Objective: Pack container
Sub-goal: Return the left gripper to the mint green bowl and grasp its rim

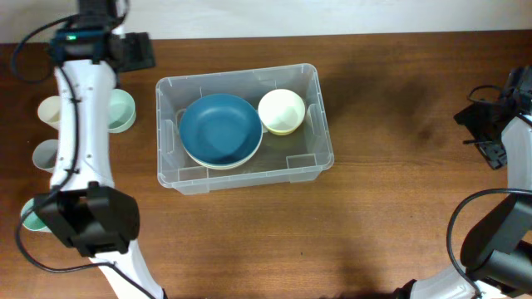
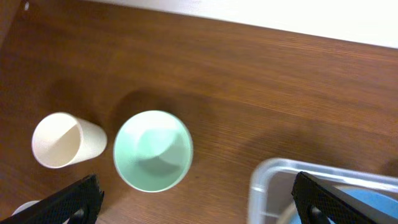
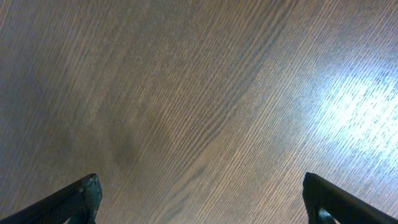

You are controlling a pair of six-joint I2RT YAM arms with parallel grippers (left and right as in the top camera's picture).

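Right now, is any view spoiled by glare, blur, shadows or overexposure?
Overhead: even light, sharp except for the motion-blurred left arm, with a faint shadow to the picture's right of the container. Left wrist: blown-out white strip along the top, green bowl slightly soft. Right wrist: strong glare on the table at the picture's right, dimmer at left.

Top-down view of a dark wooden table (image 1: 391,224). At centre sits a clear plastic container (image 1: 249,178), its long side running left to right. Inside, a blue bowl (image 1: 220,129) nests in a paler bowl (image 1: 218,165) – only its cream rim shows – with a small pale yellow bowl (image 1: 281,111) just beside it on the right. Left of the container stand two mint cups (image 1: 125,110), a cream cup (image 1: 48,110) and a grey-white cup (image 1: 45,154), partly hidden by the white left arm (image 1: 79,124). The right arm (image 1: 499,124) is at the right edge, well apart.
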